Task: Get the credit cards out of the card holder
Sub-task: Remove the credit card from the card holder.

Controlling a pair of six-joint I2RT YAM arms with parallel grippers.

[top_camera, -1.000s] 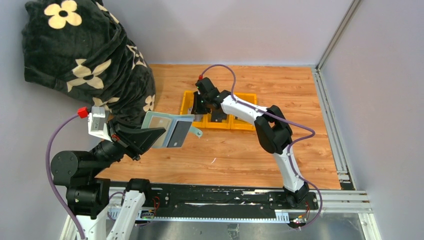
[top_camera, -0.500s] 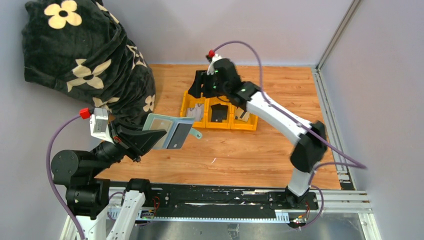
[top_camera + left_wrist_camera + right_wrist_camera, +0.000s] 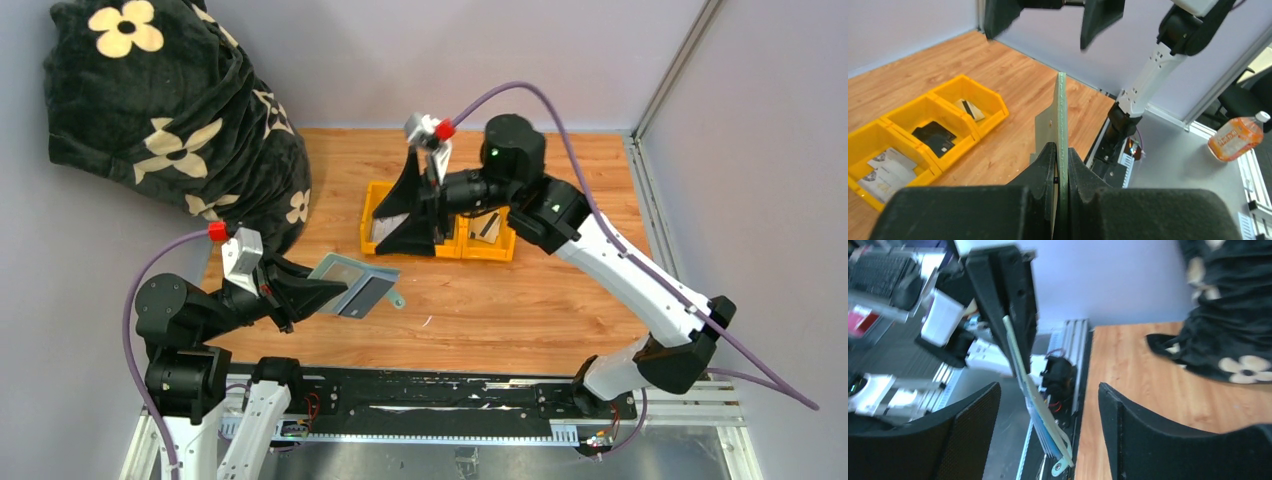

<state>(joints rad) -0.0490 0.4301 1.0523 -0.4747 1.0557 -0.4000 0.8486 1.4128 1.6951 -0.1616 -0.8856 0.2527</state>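
Left pincer (image 3: 305,293) clamps the card holder (image 3: 356,285) over the near-left part of the surface (image 3: 500,300). Right pincer (image 3: 408,215) — jaws wide, empty — faces its free end from the far side.

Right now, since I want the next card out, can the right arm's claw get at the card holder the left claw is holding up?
Probably yes. The right claw stands open and faces the card holder, which the left claw grips raised above the table, free edge towards it, with nothing between them.
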